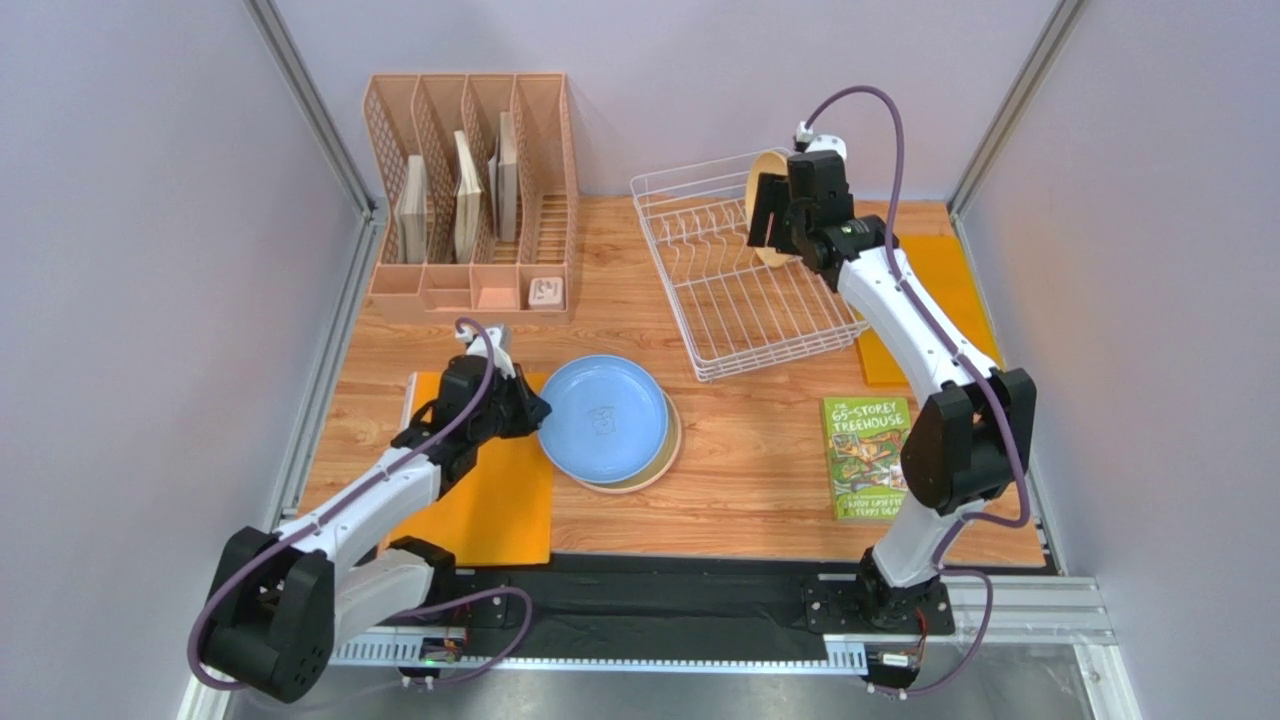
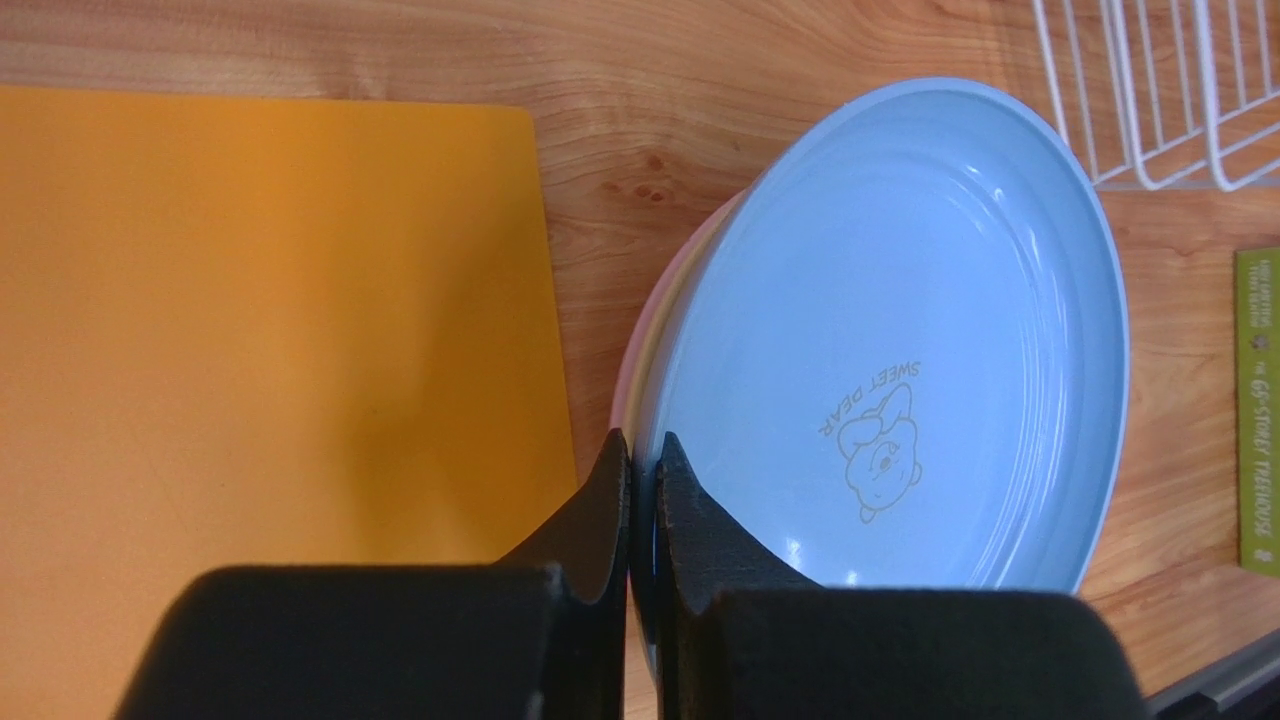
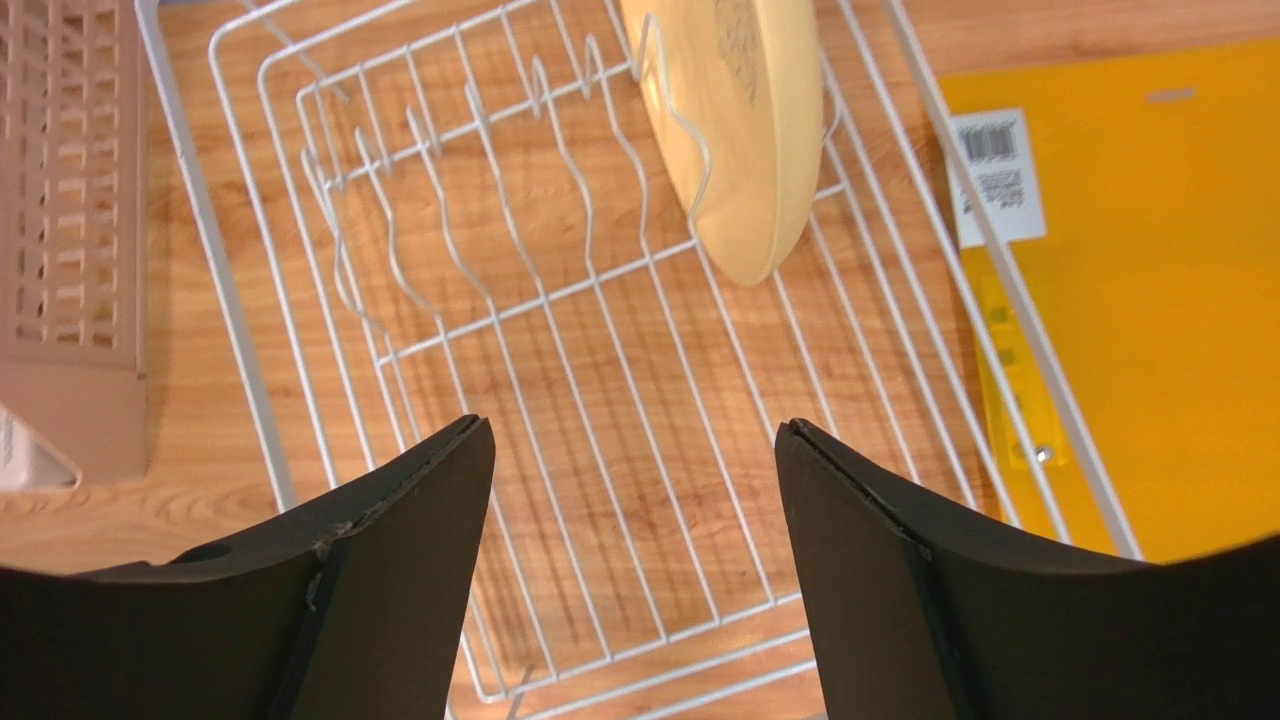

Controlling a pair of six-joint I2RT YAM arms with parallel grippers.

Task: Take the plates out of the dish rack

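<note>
tan plate — on edge, blue plate flat

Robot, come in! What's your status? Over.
Left claw shut on round blue plate, at rim. Right claw open above white wire dish rack. One round tan plate upright inside. Nothing blocking.

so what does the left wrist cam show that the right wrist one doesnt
Only left wrist: the left gripper pinching the rim of the blue plate, a pink plate edge beneath it, and a green book. Only right wrist: the open right gripper, the cream-tan plate standing in the prongs, and the peach organizer. Both: the white dish rack, the wooden table, an orange mat in each.
</note>
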